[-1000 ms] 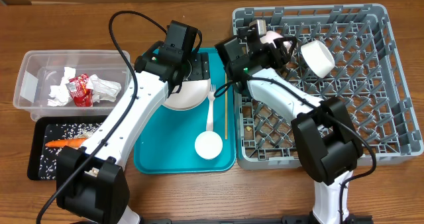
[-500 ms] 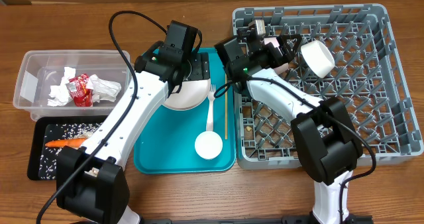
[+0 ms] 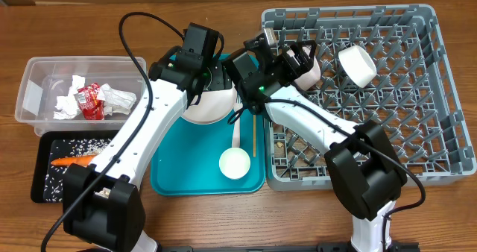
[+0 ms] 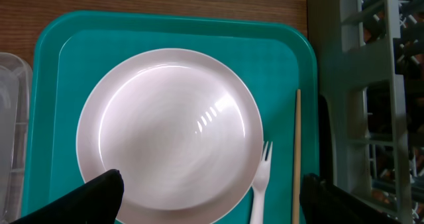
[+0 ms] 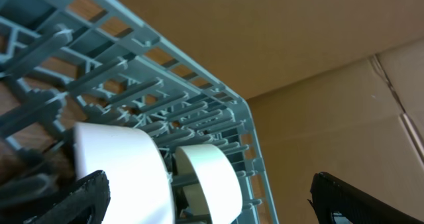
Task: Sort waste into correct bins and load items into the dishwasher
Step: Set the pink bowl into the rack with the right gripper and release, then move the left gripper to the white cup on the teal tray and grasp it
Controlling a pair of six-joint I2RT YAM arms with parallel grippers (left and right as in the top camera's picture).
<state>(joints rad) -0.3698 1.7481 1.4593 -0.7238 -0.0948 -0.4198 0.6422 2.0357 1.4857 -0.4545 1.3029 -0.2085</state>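
Right gripper (image 3: 302, 58) spread wide and empty; left gripper (image 4: 212, 196) gaping over pink plate (image 4: 169, 134).
Backing out carelessly could knock the white cup (image 5: 122, 168) off the dish rack (image 3: 417, 95) pegs.

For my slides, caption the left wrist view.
Open left gripper above a pink plate on the teal tray, fork and wooden stick alongside.

Before me is a brown wooden table (image 3: 89, 21). On its left sits a clear rectangular plastic tub (image 3: 28, 95), with a shallow black rectangular tray (image 3: 45, 185) just nearer me. A flat teal plastic tray (image 3: 186, 177) lies in the middle. Just beside it on the right is a large square grey plastic dish rack (image 3: 447, 80).
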